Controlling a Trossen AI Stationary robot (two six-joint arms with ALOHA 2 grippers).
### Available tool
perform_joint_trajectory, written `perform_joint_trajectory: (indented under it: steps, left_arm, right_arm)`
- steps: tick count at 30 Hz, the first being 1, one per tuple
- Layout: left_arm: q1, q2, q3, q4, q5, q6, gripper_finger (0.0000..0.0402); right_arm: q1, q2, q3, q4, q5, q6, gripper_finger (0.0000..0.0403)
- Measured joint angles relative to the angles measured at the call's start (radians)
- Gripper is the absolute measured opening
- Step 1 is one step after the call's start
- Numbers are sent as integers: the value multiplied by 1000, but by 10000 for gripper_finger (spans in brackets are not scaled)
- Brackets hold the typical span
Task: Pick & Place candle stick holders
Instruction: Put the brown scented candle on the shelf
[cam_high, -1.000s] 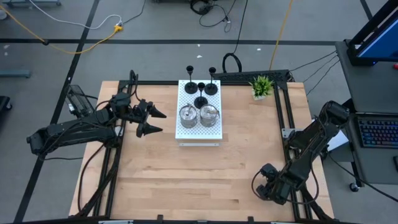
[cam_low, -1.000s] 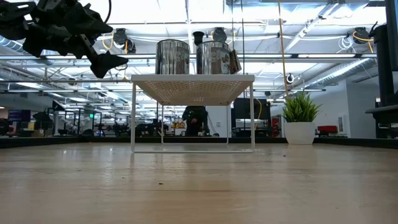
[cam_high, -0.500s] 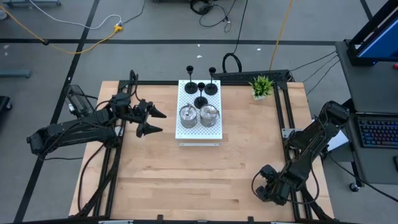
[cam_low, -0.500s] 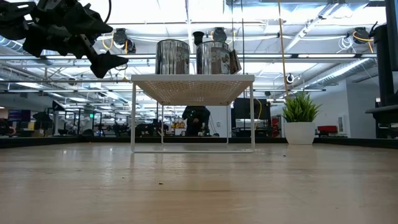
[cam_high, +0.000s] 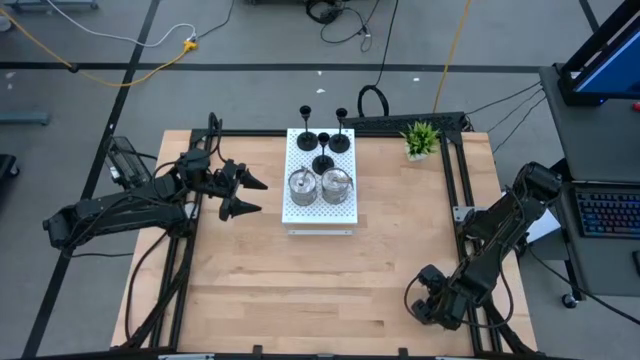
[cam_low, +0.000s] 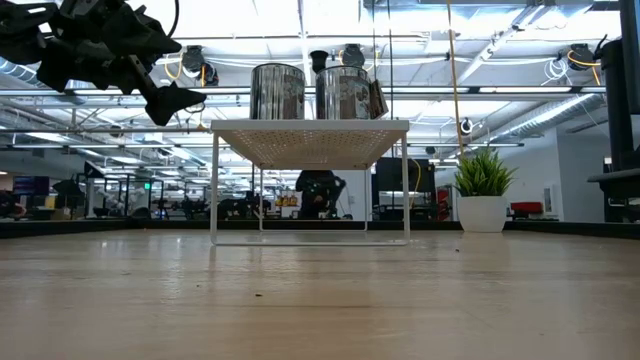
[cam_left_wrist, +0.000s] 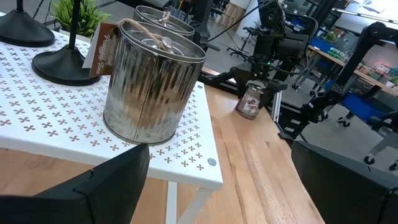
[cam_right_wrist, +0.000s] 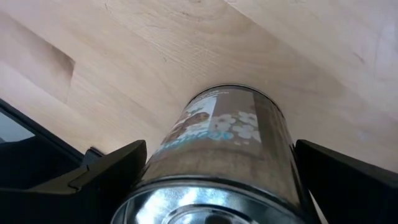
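A white perforated board (cam_high: 318, 211) stands on legs at the table's far middle. On it are three black candle stick holders (cam_high: 323, 163) with thin stems and two shiny silver ones (cam_high: 302, 185) (cam_high: 336, 183). My left gripper (cam_high: 261, 196) hovers open and level just left of the board, at the height of the silver holders (cam_left_wrist: 149, 87). A third silver holder (cam_right_wrist: 217, 143) with a brown label stands upright on the table near the right front corner. My right gripper (cam_high: 429, 301) is open and slants down over it, one finger on either side. My right gripper's fingers (cam_right_wrist: 115, 168) stand close on either side of the labelled silver holder's upper wall (cam_right_wrist: 186, 134), coming from above at a slant. Whether they touch it I cannot tell. The holder stands on the table.
A small green potted plant (cam_high: 421, 140) stands at the far right of the table. Black frame rails (cam_high: 455, 180) run along the table's edges. Bare wood lies between the board and the near edge.
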Motion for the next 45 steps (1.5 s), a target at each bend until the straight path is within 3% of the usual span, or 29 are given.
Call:
perform_joint_trajectory:
  steps: [20, 34, 45]
  left_arm:
    - [0, 0, 0, 0, 0, -1, 399]
    - [0, 0, 0, 0, 0, -1, 399]
    - [0, 0, 0, 0, 0, -6, 399]
  right_arm:
    - [0, 0, 0, 8, 0, -186, 400]
    - [-1, 0, -1, 7, 0, -191, 398]
    - [-81, -1, -50, 59, -45, -258, 393]
